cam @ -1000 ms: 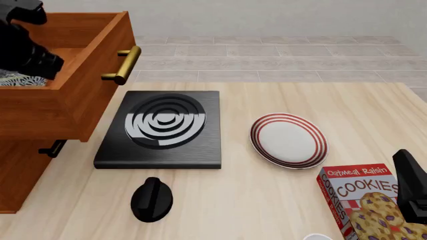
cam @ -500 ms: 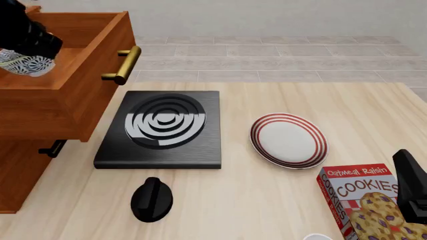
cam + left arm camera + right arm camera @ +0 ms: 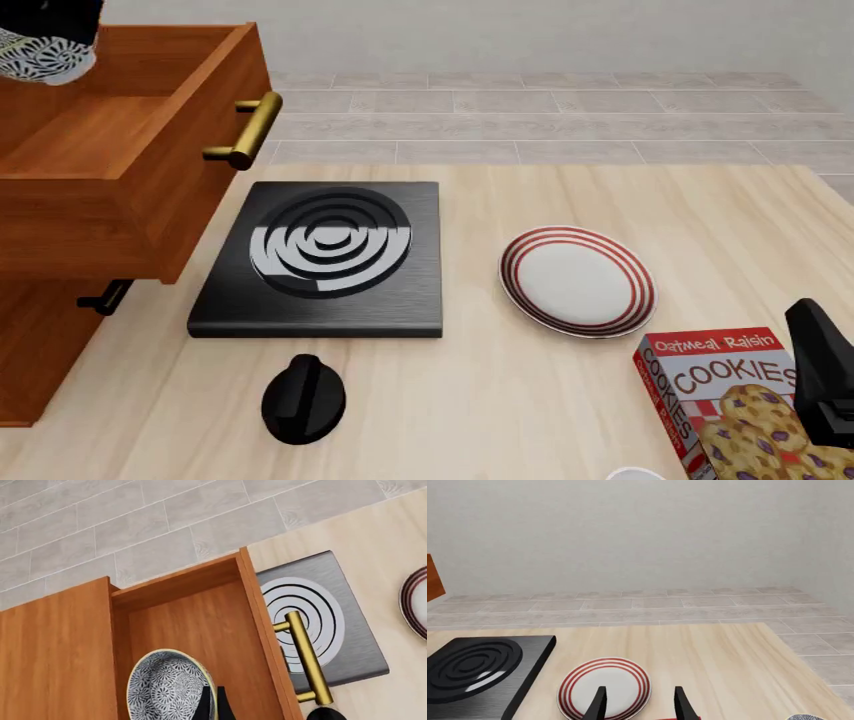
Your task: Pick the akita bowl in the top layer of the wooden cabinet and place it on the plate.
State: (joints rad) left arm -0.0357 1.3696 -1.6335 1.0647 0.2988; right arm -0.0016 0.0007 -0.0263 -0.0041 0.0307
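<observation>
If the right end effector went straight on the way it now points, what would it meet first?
Probably the tiles at the back, as the round white red-ringed plate lies below and to the left of its line, though depth is unclear.

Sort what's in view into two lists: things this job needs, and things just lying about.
Needed for the job:
- bowl, held in the left end effector above the open drawer
- top drawer
- cabinet
- plate

Just lying about:
- stove
- black knob
- cookie box
- right end effector, open and holding nothing
</observation>
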